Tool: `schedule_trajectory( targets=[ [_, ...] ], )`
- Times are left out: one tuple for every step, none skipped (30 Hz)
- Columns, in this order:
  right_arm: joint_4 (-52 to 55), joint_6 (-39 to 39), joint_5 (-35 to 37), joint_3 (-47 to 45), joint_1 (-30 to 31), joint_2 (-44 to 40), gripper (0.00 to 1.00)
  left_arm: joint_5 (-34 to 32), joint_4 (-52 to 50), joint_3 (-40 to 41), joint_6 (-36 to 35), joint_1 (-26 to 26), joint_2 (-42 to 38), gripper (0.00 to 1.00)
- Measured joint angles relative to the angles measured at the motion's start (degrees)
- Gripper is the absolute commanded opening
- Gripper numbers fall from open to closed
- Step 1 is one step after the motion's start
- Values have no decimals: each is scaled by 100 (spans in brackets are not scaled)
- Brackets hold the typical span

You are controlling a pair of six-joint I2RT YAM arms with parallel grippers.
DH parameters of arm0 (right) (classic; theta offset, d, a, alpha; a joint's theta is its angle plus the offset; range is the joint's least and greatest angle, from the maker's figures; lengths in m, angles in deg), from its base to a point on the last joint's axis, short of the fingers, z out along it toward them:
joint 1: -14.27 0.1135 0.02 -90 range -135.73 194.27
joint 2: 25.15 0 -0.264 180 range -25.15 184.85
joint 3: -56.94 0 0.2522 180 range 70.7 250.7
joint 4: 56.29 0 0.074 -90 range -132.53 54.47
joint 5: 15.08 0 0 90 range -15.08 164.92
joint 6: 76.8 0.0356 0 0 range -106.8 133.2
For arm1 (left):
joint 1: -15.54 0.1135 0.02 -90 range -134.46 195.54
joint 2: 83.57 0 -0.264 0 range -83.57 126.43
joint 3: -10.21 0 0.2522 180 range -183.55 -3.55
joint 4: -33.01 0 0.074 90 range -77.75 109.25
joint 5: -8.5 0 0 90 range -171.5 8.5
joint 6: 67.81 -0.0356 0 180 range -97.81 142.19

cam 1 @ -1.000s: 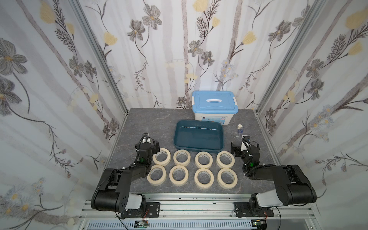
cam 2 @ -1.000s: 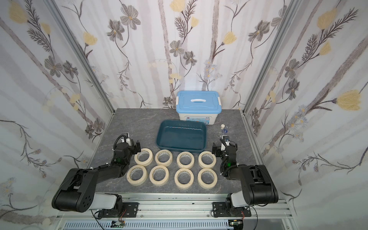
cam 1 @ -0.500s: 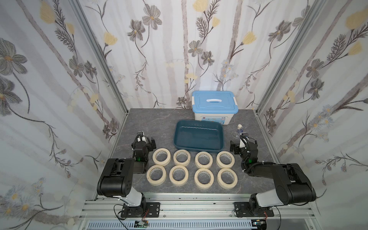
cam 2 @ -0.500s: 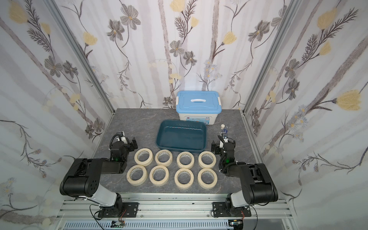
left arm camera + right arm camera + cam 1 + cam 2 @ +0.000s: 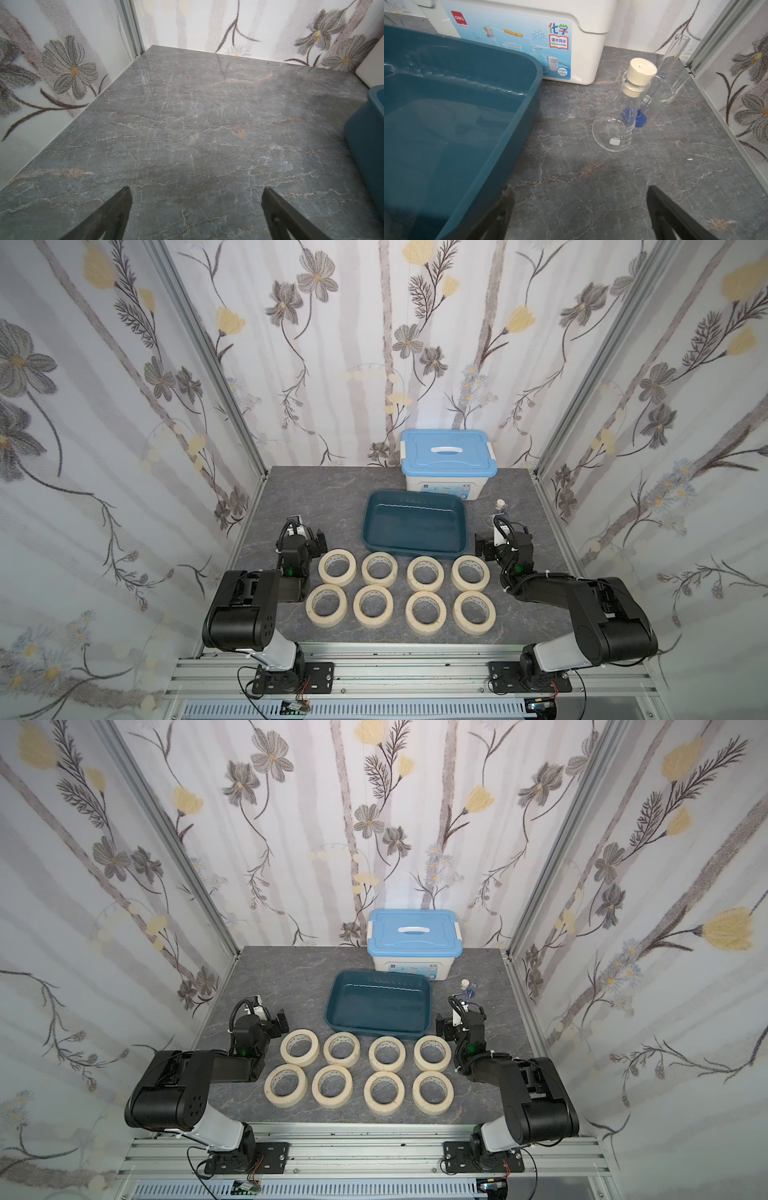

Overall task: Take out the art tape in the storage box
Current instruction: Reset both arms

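Several cream art tape rolls lie flat on the table in two rows, among them a back-row roll (image 5: 337, 568) (image 5: 300, 1047) and a front-row roll (image 5: 473, 612). Behind them stands the teal storage box (image 5: 413, 526) (image 5: 378, 1006) (image 5: 456, 124) (image 5: 365, 145), with nothing in it. My left gripper (image 5: 302, 537) (image 5: 266, 1017) (image 5: 196, 192) is open over bare table, left of the rolls. My right gripper (image 5: 502, 541) (image 5: 459, 1021) (image 5: 579, 192) is open beside the box's right wall. Neither holds anything.
A white bin with a light-blue handled lid (image 5: 448, 464) (image 5: 529, 41) stands behind the storage box. A stoppered glass flask (image 5: 618, 122), a graduated cylinder (image 5: 672, 60) and a beaker (image 5: 660, 99) stand ahead of the right gripper. Floral walls enclose three sides.
The left arm has folded back toward its base, its gripper drawn slightly away from the rolls. The right gripper has shifted a little toward the back. Both stayed open.
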Motion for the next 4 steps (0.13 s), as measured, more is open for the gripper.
schedule_trajectory(
  targets=[
    [31, -2, 0, 4, 0, 4, 100, 0, 0, 0, 0, 2, 0, 100],
    [66, -2, -9, 4, 0, 7, 100, 0, 0, 0, 0, 2, 0, 100],
    [98, -2, -15, 4, 0, 7, 100, 0, 0, 0, 0, 2, 0, 100],
    [107, -4, -17, 4, 0, 7, 100, 0, 0, 0, 0, 2, 0, 100]
  ],
)
